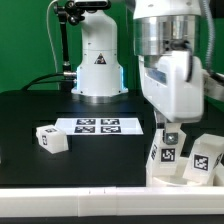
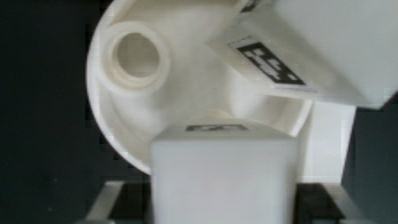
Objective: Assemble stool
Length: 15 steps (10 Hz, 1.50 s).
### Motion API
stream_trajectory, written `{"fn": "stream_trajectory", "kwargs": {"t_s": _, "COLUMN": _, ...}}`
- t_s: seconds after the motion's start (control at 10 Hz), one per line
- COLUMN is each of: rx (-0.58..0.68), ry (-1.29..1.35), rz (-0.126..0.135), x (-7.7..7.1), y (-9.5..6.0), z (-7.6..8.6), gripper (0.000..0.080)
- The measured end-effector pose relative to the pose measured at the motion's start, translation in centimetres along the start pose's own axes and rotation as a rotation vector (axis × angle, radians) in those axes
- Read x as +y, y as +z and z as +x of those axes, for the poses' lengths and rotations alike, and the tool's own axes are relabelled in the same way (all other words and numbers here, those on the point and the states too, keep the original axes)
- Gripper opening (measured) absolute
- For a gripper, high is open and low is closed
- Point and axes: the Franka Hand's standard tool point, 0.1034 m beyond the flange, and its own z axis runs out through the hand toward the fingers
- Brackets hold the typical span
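gripper (image 1: pixel 170 137): narrow, clamped on a white leg block. It points straight down over the table's front corner at the exterior view's right.
held leg (image 1: pixel 168 155): upright between the jaws, marker facing the exterior camera. In the wrist view it fills the foreground (image 2: pixel 222 170) as a plain white block with a faint marker on its end face.
seat (image 2: pixel 164 110): round white disc, rim visible, directly beyond the held leg. Its recessed face is toward the wrist camera. Cannot tell whether the held leg touches it.
hole (image 2: pixel 134 55): round socket in the seat's face, open, off to one side of the held leg.
second leg (image 1: pixel 205 158): just beside the held leg, toward the exterior view's right, tilted slightly. The wrist view shows it (image 2: pixel 294 62) against the seat, marker visible. Cannot tell whether it is seated in a socket.
loose leg (image 1: pixel 50 138): lies alone on the table (image 1: pixel 30 120), well apart from the gripper, toward the exterior view's left.
marker board (image 1: pixel 97 125): flat on the table between the loose leg and the gripper.
rail (image 1: pixel 90 192): long white strip along the table's front edge, with the seat and two legs close behind it.
robot base (image 1: pixel 98 70): at the back, centre.
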Motion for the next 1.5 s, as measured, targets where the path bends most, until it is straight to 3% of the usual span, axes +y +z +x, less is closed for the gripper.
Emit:
{"fn": "stream_trajectory", "kwargs": {"t_s": 0.3, "rx": -0.047, "ry": 0.342, "rz": 0.035, "x": -0.2, "y": 0.0, "z": -0.1, "gripper": 0.0337}}
{"fn": "stream_trajectory", "kwargs": {"t_s": 0.6, "rx": -0.059, "ry": 0.364, "rz": 0.036, "x": -0.2, "y": 0.1, "z": -0.1, "gripper": 0.0338}}
{"fn": "stream_trajectory", "kwargs": {"t_s": 0.7, "rx": -0.060, "ry": 0.358, "rz": 0.036, "x": -0.2, "y": 0.0, "z": -0.1, "gripper": 0.0542}}
{"fn": "stream_trajectory", "kwargs": {"t_s": 0.8, "rx": -0.066, "ry": 0.310, "rz": 0.025, "x": -0.4, "y": -0.5, "z": -0.6, "gripper": 0.0542}}
{"fn": "stream_trajectory", "kwargs": {"t_s": 0.9, "rx": -0.076, "ry": 0.284, "rz": 0.011, "x": -0.7, "y": -1.4, "z": -1.4, "gripper": 0.0627}}
{"fn": "stream_trajectory", "kwargs": {"t_s": 1.0, "rx": -0.076, "ry": 0.220, "rz": 0.013, "x": -1.1, "y": -2.2, "z": -2.0, "gripper": 0.0643}}
{"fn": "stream_trajectory", "kwargs": {"t_s": 1.4, "rx": -0.066, "ry": -0.079, "rz": 0.027, "x": -1.1, "y": -1.9, "z": -1.8, "gripper": 0.0649}}
{"fn": "stream_trajectory", "kwargs": {"t_s": 1.5, "rx": -0.055, "ry": -0.216, "rz": 0.020, "x": -1.1, "y": -1.9, "z": -1.7, "gripper": 0.0649}}
